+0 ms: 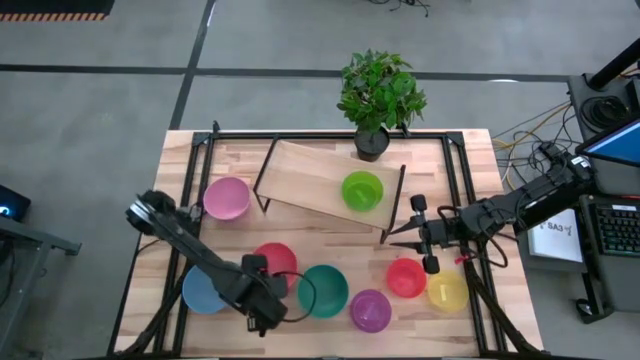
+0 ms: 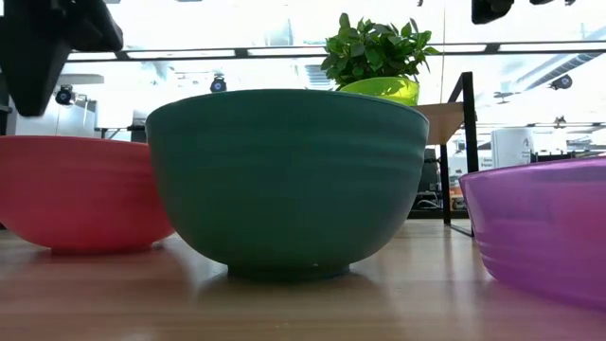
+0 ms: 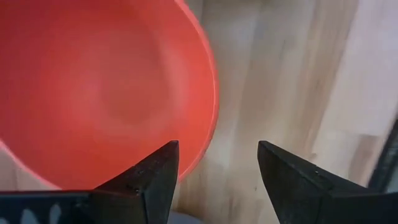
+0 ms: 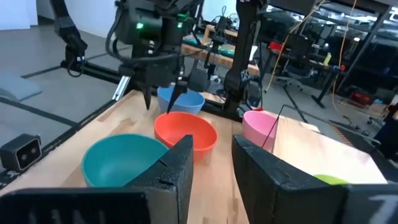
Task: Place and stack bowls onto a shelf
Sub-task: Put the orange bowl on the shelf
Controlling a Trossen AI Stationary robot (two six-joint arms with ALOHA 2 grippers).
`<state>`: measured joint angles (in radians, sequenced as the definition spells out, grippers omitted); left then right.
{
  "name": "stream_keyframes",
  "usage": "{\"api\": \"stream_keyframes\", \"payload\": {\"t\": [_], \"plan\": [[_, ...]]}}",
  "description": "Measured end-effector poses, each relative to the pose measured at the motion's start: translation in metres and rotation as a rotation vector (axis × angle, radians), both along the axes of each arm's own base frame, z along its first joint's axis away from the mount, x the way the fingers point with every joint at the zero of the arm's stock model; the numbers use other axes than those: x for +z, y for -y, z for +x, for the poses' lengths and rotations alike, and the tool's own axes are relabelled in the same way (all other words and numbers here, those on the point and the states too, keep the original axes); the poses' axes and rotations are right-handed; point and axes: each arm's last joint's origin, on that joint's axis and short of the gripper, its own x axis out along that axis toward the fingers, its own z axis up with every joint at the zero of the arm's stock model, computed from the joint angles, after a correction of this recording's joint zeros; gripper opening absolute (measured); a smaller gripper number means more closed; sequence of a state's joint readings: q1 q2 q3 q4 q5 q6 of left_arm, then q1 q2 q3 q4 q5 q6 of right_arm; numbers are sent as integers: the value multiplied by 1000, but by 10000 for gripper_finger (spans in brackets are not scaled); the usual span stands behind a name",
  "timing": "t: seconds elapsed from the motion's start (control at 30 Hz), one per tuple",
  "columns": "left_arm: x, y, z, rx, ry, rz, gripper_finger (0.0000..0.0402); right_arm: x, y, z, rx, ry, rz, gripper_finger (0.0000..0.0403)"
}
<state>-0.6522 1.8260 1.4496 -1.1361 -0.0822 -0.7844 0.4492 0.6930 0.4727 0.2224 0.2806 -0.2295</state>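
Observation:
A lime green bowl (image 1: pixel 362 190) stands upright on the wooden shelf (image 1: pixel 300 175) at the table's far middle. A pink bowl (image 1: pixel 227 198) stands on the table left of the shelf. A red-orange bowl (image 1: pixel 278 255), a blue bowl (image 1: pixel 200 292), a teal bowl (image 1: pixel 323 290), a purple bowl (image 1: pixel 371 310), a second red bowl (image 1: pixel 406 277) and a yellow bowl (image 1: pixel 448 291) stand near the front. My left gripper (image 3: pixel 217 168) is open, pointing down above the red-orange bowl's rim (image 3: pixel 211 93), one finger over its inside and one outside. My right gripper (image 1: pixel 398 233) is open and empty, level, beside the shelf's right legs.
A potted plant (image 1: pixel 378 100) in a black pot stands at the table's far edge behind the shelf. Black frame rods run along the table's left and right sides. In the low view the teal bowl (image 2: pixel 284 180) fills the middle, with the purple bowl (image 2: pixel 540 227) to the right.

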Motion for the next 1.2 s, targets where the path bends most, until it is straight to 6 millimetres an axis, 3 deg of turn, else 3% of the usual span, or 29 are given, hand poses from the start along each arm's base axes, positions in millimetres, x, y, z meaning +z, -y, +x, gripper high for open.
{"api": "stream_keyframes", "payload": {"t": [0.33, 0.77, 1.07, 1.2], "plan": [[-21, 3, 5, -20, -29, 79, 172, 4, 0, -1, 4, 22, -51, 98], [-32, 3, 7, -13, 30, 85, 87, 5, 1, -2, 4, 24, -53, 94], [-40, 1, 3, 8, 12, 73, 69, 5, 1, -1, 4, 24, -52, 95], [-40, 3, 3, -14, -4, 55, 17, 5, 1, -1, 4, 23, -53, 90]]}}
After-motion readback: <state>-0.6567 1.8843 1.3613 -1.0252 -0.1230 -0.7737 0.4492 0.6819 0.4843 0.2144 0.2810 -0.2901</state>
